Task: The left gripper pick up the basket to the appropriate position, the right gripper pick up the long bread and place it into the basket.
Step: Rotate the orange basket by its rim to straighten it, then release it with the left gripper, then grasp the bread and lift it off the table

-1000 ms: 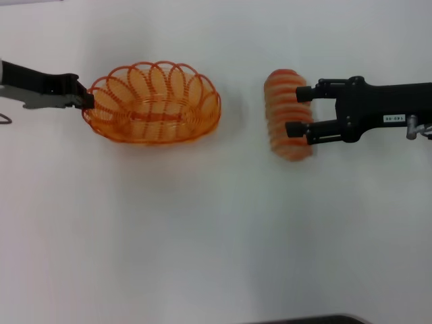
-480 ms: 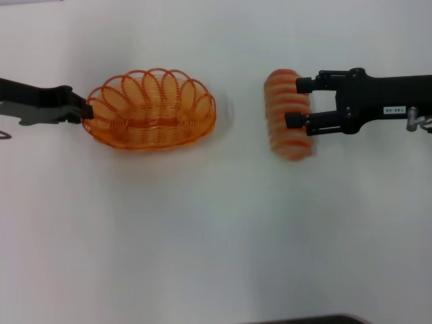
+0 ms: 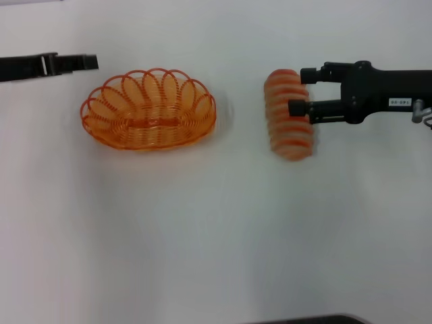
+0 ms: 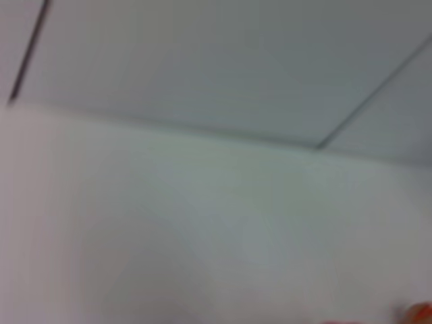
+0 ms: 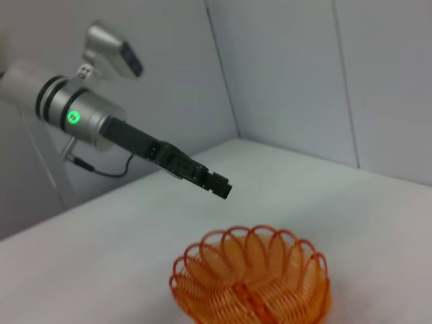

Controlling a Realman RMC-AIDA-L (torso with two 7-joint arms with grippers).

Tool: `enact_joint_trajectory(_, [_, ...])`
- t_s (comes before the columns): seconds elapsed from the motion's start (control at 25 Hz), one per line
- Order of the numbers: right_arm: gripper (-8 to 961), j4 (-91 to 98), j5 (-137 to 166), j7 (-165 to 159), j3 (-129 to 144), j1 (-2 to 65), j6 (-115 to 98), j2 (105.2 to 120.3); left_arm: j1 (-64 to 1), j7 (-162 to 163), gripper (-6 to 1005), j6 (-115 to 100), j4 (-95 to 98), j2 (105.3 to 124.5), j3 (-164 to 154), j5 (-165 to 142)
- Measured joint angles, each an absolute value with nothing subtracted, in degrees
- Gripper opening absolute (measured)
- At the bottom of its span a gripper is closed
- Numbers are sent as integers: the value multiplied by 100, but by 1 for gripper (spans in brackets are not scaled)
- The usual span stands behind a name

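My left tool [image 3: 93, 63] hangs above the white counter [image 3: 202, 229], up and off to the left of the basket [image 3: 149, 109], clear of its rim and touching nothing; its two fingers are opening with nothing between them (my right wrist camera shows the same tool [image 5: 221, 189] as a slim tip hovering above and behind the basket [image 5: 251, 282], green ring lit on the silver cuff [image 5: 74, 116]). The basket sits upright on the counter by itself, left of centre, its scalloped rim and spiral base in plain sight and nothing in it. My right tool [image 3: 302, 92] reaches in from the right side and is wide open at the long bread [image 3: 289, 115], one finger at the far end of the loaf and the other at about its middle, both fingers at its right flank. The long bread lies with its length running away from me, well apart from the basket on the right half of the counter; it rests on the surface. My left wrist camera shows only blurred pale surfaces.
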State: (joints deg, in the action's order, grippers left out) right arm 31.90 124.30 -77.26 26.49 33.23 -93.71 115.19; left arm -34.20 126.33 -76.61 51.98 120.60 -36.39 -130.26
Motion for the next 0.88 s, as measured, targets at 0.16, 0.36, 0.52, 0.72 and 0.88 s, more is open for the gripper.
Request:
enact_joint_trajectory(0.16, [854,3191,12305,-8185,2590,3311,-9294,11439,-2985,11080,563,-7669,4828,12028,-3547,-11598])
enact_joint_trajectory(0.36, [854,3393,12350,-9259,2696,3426,-9166,11331,-2843,9300,717,-8275,4169,11896,-3449,-10965])
enact_joint_trajectory(0.52, [854,3751,12600,-10268,3006,3558,-9228,11138,-2765,8184,717,-8800,4036,11903,-3449,-11118])
enact_joint_trajectory(0.72, [854,3970,13137,-11844,3303,3874,-9591,10789,-2649,7802,717,-8811,3981,11951,-3456,-11132])
enact_joint_trajectory(0.88, [854,4388,13802,-13027,3527,4159,-9799,10761,-2615,7650,717,-8796,3910,11981,-3467,-11185])
